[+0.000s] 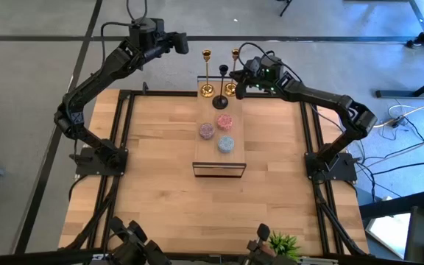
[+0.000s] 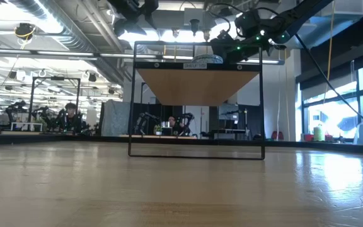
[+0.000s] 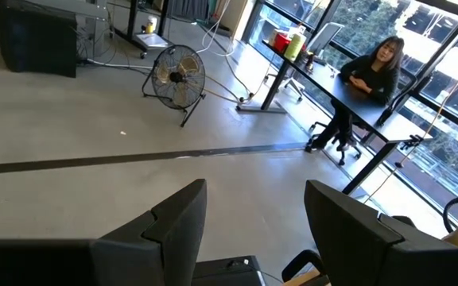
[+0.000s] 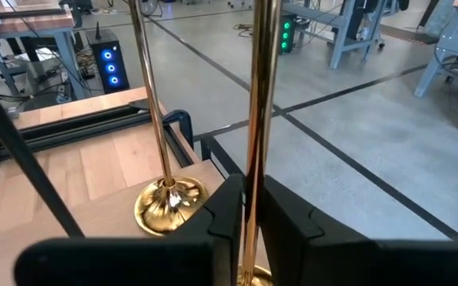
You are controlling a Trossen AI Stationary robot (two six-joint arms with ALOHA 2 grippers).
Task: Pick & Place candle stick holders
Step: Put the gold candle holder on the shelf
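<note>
Right hand (image 4: 249, 218) pinches a gold candlestick (image 4: 259, 95) at the desk's (image 1: 160, 177) 12 o'clock edge; tilting could topple its gold neighbour (image 4: 165, 202), seemingly close. Left hand (image 3: 253, 214) hovers agape, empty.

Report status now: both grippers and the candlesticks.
Right gripper shut on a shiny gold candlestick's stem. Left gripper open, over the floor beyond the table. Second gold candlestick and black candlestick standing close by.
</note>
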